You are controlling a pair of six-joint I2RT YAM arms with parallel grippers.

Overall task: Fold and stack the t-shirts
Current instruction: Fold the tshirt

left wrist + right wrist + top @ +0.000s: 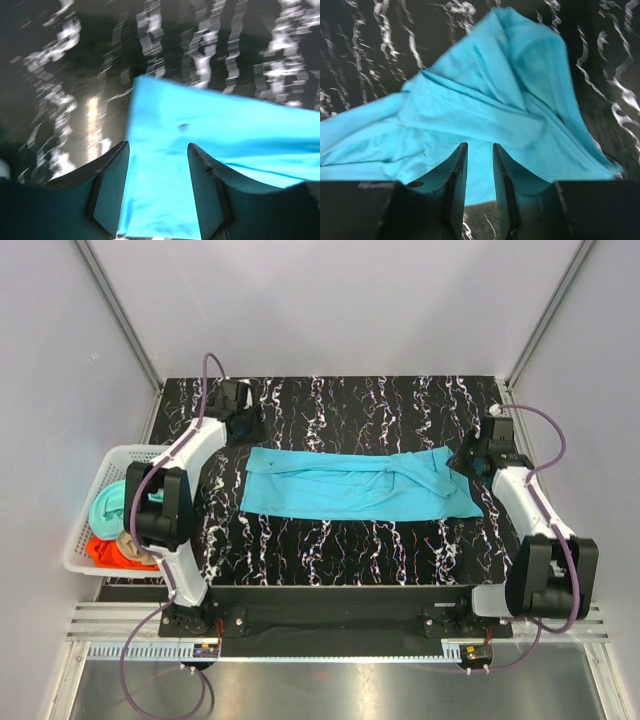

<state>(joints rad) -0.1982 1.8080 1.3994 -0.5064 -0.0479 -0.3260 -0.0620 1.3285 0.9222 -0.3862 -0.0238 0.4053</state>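
A bright cyan t-shirt (355, 485) lies as a long band across the middle of the black marbled table, with its right end bunched. My left gripper (250, 430) hovers at the band's far left corner. In the left wrist view its jaws (157, 150) stand wide apart, and the flat cyan cloth (210, 130) lies loose under and between them. My right gripper (463, 460) is at the band's right end. Its jaws (480, 147) are narrowly apart over the rumpled cyan cloth (485, 100), with nothing pinched. Mint-teal (108, 505), tan (130, 545) and orange-red (100, 552) t-shirts lie in the basket.
A white lattice basket (112, 454) sits off the table's left edge beside the left arm's elbow. Grey walls close in the table at the back and sides. A metal rail runs along the near edge behind the arm bases.
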